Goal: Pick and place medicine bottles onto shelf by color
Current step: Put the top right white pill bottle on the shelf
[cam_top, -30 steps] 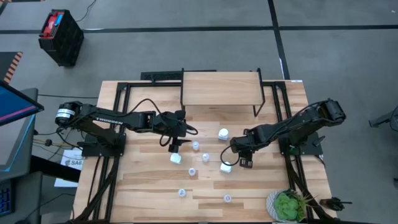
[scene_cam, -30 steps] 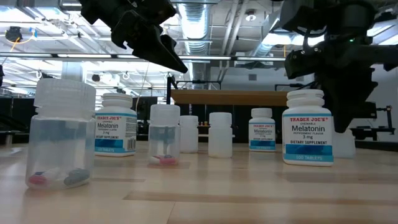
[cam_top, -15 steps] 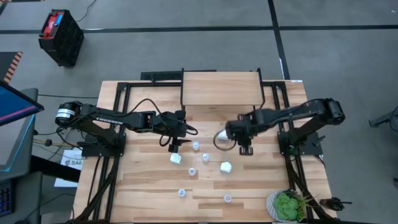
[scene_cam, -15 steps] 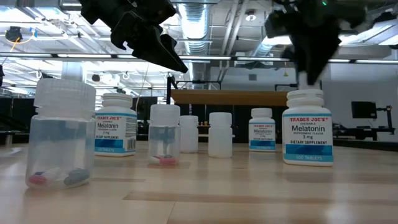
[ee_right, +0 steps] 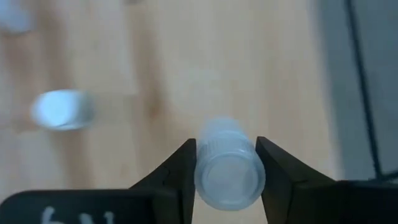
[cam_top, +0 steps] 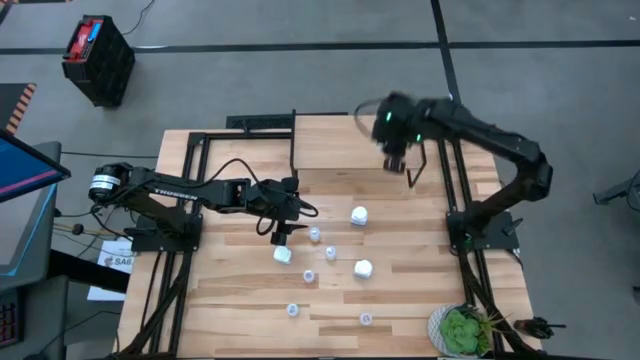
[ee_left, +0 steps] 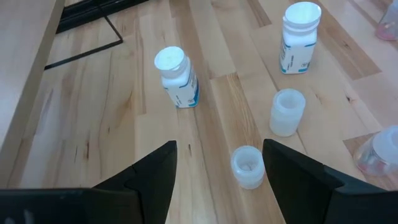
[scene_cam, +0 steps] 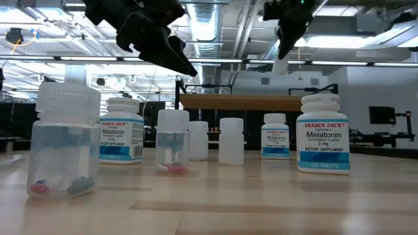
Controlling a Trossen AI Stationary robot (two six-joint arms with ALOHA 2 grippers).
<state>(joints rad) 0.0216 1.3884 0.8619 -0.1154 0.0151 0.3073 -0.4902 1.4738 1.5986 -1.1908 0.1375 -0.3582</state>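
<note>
Gripping a small translucent bottle [ee_right: 229, 173] with a ribbed white cap between its dark, smooth fingers, the right claw [cam_top: 393, 138] hangs above the right part of the shelf [cam_top: 340, 141], a pale wooden board on thin black metal legs. The left claw [ee_left: 217, 168] hovers over the slatted wooden desk [cam_top: 240, 300] with its wedge-shaped fingers spread wide and nothing between them. Beneath it stand two opaque white cylindrical bottles [ee_left: 177, 78] with blue-banded paper labels and two small, frosted plastic bottles [ee_left: 286, 112]. More round-capped bottles [cam_top: 363, 268] stand scattered across the middle of the desk.
</note>
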